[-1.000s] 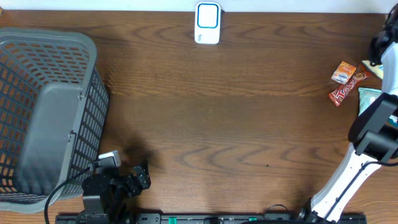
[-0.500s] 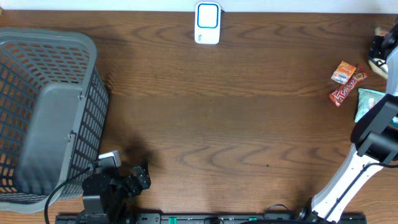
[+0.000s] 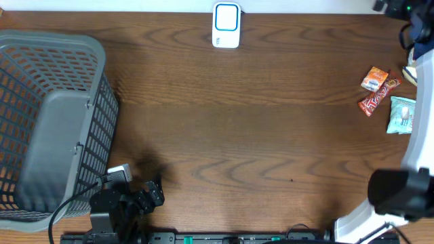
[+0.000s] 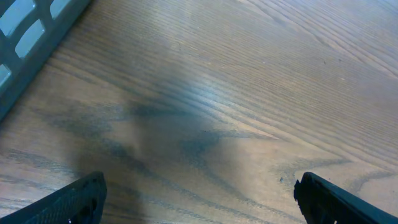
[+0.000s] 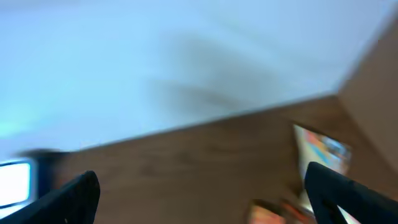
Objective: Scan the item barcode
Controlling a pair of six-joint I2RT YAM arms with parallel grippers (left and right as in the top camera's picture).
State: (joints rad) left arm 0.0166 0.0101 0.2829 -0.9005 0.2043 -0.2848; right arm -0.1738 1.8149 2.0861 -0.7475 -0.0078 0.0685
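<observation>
Overhead, nearest the base, the left gripper (image 3: 154, 192) rests spread and empty by the basket (image 3: 47, 54), while the right gripper (image 5: 202, 193), released and holding nothing, should probably descend squarely over one of the snack packets (image 3: 378, 91) at the right edge, then carry it to the far scanner (image 3: 226, 25).

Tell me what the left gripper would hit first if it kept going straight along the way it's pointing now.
Most likely the bare wooden table. The left gripper is open and angled down at the tabletop, with nothing between its fingers. The grey basket sits off to the left, outside that line.
</observation>
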